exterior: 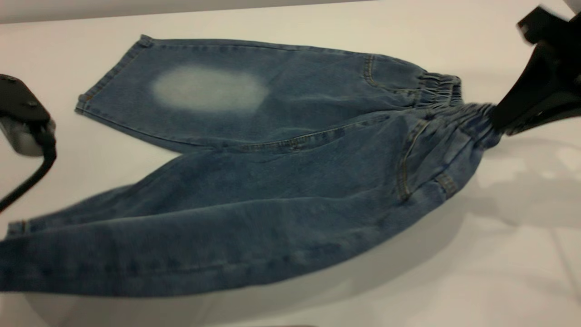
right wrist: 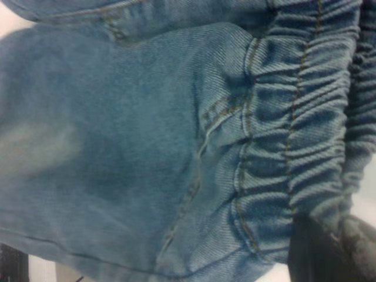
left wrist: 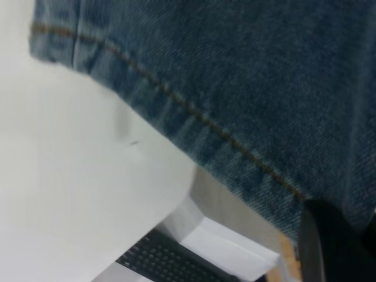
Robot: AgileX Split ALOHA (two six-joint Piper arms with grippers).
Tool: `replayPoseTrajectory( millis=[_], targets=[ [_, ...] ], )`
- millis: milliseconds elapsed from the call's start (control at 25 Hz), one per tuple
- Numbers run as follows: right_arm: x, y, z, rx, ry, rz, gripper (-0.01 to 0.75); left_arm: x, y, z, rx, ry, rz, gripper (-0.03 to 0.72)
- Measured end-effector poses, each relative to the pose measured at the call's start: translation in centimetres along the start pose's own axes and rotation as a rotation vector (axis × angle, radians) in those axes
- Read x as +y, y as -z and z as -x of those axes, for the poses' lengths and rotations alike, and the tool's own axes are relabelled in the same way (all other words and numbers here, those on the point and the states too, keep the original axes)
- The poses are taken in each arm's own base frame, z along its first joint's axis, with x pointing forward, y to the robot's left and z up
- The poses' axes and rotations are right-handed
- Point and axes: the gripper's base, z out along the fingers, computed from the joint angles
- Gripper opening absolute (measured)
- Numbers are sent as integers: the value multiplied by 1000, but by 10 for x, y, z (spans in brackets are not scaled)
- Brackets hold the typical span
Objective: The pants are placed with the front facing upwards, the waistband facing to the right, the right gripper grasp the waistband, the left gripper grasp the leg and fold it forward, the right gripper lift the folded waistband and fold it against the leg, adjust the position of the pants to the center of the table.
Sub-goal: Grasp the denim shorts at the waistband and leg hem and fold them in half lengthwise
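Note:
The blue denim pants (exterior: 272,172) lie across the white table (exterior: 513,254) with the front up. The far leg, with its pale knee oval (exterior: 209,88), rests flat. The near leg (exterior: 150,245) hangs raised over its shadow and runs off the left edge. My right gripper (exterior: 494,125) is shut on the gathered waistband (exterior: 472,120) at the right, and its dark fingers (right wrist: 329,249) pinch the ruffles (right wrist: 294,147). My left gripper (left wrist: 343,241) shows a dark finger against the leg's stitched hem (left wrist: 194,117), shut on it. In the exterior view the left arm's wrist (exterior: 22,116) shows.
The table's back edge (exterior: 181,11) runs along the top of the exterior view. Bare white tabletop lies to the right and front of the pants. In the left wrist view, past the table's edge, there is a white box (left wrist: 217,241) and a dark keyboard (left wrist: 167,258).

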Motion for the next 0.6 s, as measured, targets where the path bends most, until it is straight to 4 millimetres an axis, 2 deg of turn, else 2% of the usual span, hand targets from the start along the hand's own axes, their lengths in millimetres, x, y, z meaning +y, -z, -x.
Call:
replayPoseTrajectory(
  millis=[120,280,440,600],
  targets=[
    [11,17,-5,-1,25,-20,40,-19,10,-11,-31,-34,-7,14],
    [23,39,-15,-2,43,-55,40,-30,34,-25,-123,-27,-9,14],
    [34,55,-21,-38,60,-56,40,-33,55,-40,-214,-43,56,14],
    [37,57,-21,-66,45,-42,40,-26,65,-43,-298,-20,169,14]
  ],
)
